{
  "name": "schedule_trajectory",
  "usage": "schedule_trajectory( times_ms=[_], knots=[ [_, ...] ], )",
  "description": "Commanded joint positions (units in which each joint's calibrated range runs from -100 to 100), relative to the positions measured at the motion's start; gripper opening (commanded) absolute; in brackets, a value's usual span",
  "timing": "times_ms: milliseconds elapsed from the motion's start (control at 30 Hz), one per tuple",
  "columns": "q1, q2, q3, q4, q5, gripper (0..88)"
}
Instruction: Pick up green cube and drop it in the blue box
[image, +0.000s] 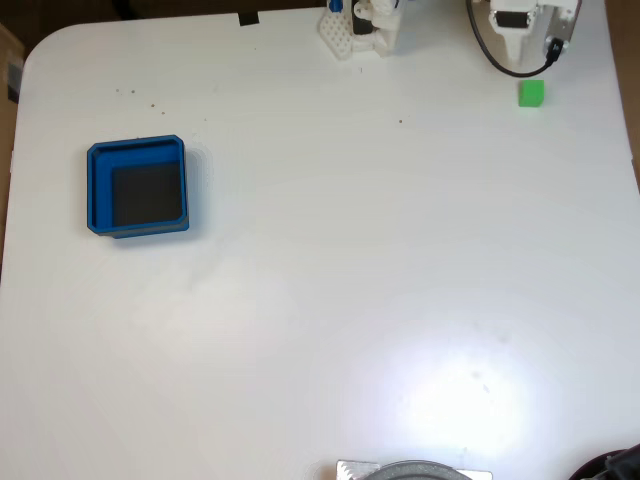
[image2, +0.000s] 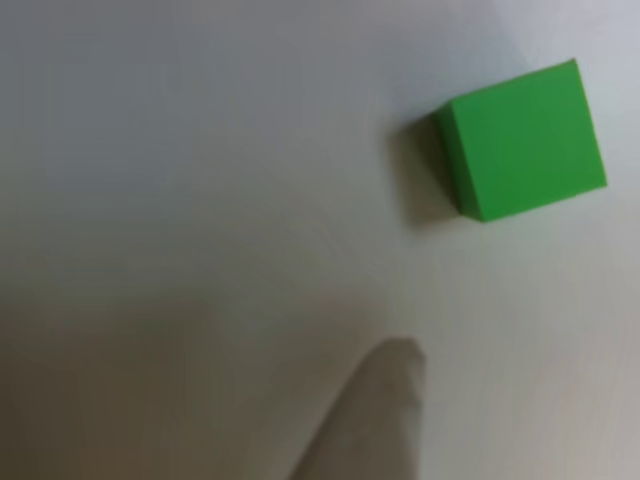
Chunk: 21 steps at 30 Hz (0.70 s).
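The green cube (image: 531, 93) sits on the white table at the far right of the fixed view, close to the top edge. My gripper (image: 521, 42) hangs just above it in that view, a white body with a black cable, its jaws hidden from here. In the other view the green cube (image2: 523, 140) lies at the upper right. One blurred pale fingertip (image2: 385, 415) rises from the bottom edge, well apart from the cube. The blue box (image: 138, 187), with a dark floor and nothing in it, stands far off at the left of the table.
A white printed part with a blue piece (image: 358, 28) stands at the top middle. A grey round object (image: 415, 470) pokes in at the bottom edge, and a dark thing (image: 615, 465) sits at the bottom right corner. Bare white table (image: 330, 260) lies between cube and box.
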Motion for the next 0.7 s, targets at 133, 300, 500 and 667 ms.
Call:
schedule_trajectory(
  times_ms=[133,300,500,667],
  knots=[
    [-0.3,4.9,-3.0,-13.1,0.8,24.5],
    [-0.2,6.2,-3.0,-13.8,2.9,24.5],
    [-0.1,6.3,-2.6,-13.7,4.2,24.4],
    [-0.1,6.3,-2.6,-13.1,4.5,24.5]
  ],
)
